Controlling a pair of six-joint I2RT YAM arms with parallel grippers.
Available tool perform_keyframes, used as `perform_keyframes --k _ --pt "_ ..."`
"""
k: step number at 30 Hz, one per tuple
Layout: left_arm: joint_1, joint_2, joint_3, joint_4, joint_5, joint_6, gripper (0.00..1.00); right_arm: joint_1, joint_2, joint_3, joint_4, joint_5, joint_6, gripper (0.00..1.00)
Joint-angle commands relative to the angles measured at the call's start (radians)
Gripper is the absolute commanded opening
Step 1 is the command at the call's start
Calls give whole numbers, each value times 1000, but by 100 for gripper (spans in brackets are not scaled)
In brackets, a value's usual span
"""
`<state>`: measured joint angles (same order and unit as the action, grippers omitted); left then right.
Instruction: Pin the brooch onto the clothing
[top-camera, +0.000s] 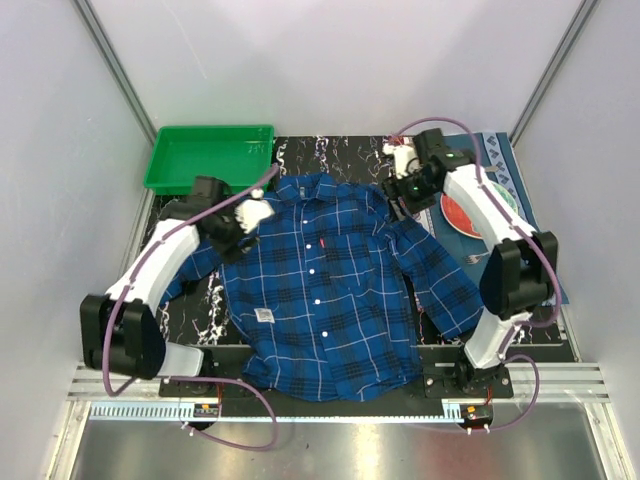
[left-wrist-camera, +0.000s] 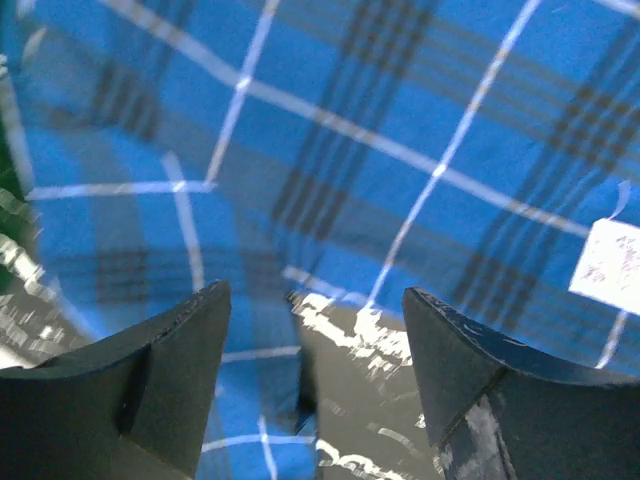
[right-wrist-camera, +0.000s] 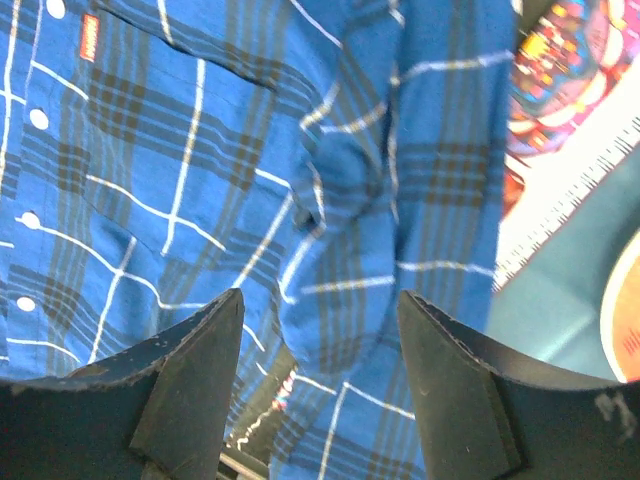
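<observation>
**Both grippers open over the spread shirt**

The left gripper (left-wrist-camera: 317, 300) has its two dark fingers (left-wrist-camera: 170, 360) set wide apart with nothing between them. It hovers over blue plaid cloth. A strip of the black marbled table (left-wrist-camera: 360, 400) shows in the gap, beside a fabric edge. The white label (left-wrist-camera: 608, 265) lies off to the right of the fingers. From above, this gripper (top-camera: 235, 232) sits over the shirt's shoulder on the left side of the view.

The right gripper (right-wrist-camera: 320, 300) is just as wide and holds nothing. Below it the cloth bunches into a soft fold. To the left lie the chest pocket with its red tag (right-wrist-camera: 90, 38) and a row of white buttons (right-wrist-camera: 38, 118). From above, it (top-camera: 400, 195) hangs over the opposite shoulder, near the collar.

The shirt (top-camera: 320, 290) lies front up and buttoned on the table, collar toward the far side, sleeves angled outward. The brooch cannot be made out in any view.

A green tray (top-camera: 210, 155) sits at the far left. A patterned mat (top-camera: 500, 160) with a plate (top-camera: 470, 215) lies at the far right.
</observation>
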<state>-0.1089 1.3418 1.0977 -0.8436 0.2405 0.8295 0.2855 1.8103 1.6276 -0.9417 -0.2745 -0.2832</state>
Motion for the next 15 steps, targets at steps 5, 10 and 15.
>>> perform_keyframes --k 5,10,15 --pt "-164 112 -36 83 17 -196 73 -230 -288 -228 -202 54 -221 76" --pt "-164 97 -47 92 13 -185 73 -381 -376 -392 -232 83 -366 85" --pt "-164 77 -62 89 16 -182 74 -416 -352 -523 -128 125 -383 85"
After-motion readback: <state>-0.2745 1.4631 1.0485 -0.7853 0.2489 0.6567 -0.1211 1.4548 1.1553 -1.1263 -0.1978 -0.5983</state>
